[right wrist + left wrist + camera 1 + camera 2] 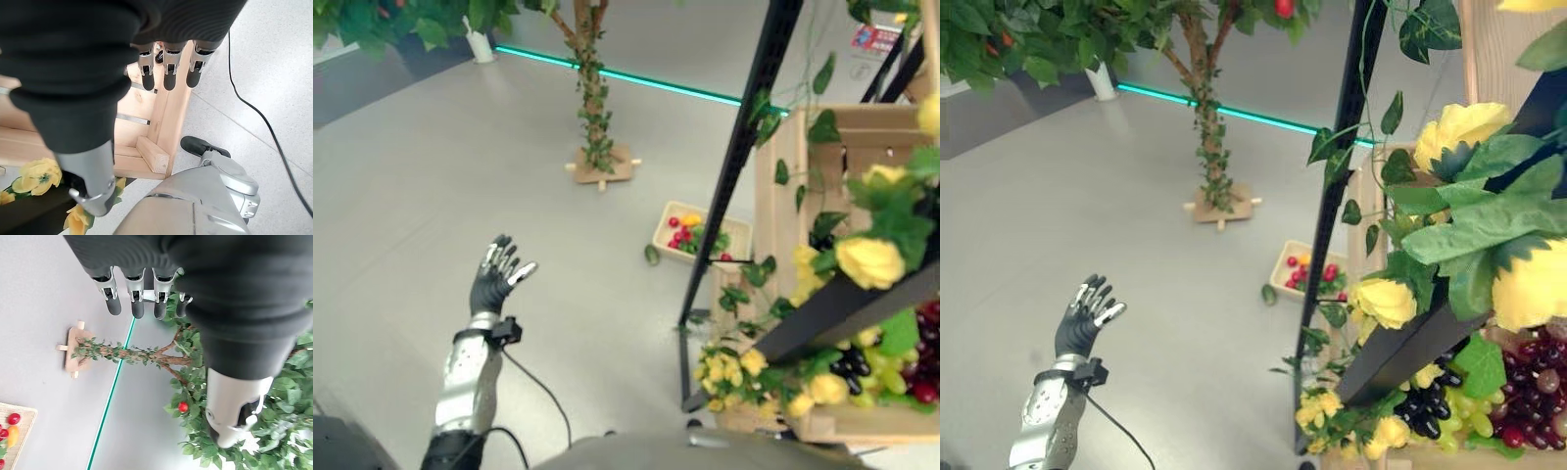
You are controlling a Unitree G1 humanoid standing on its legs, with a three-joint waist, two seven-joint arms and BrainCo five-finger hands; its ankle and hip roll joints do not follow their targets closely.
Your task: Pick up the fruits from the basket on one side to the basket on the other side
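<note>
Grapes (913,372) on the wooden stand's (800,186) near edge crowd our view, both our left hand (495,277) and right hand (168,63) empty with relaxed fingers, so reaching for the floor basket (703,233), seemingly fruit-filled, could snag the vines (749,284).

Indoor demo or lab space staged as an orchard: smooth grey floor (460,147) with a green glowing strip (626,76), fake tree (592,88) on a wooden cross base, wooden crate stand (803,196) dressed in fake yellow flowers (869,259) and grapes (1430,411).
</note>
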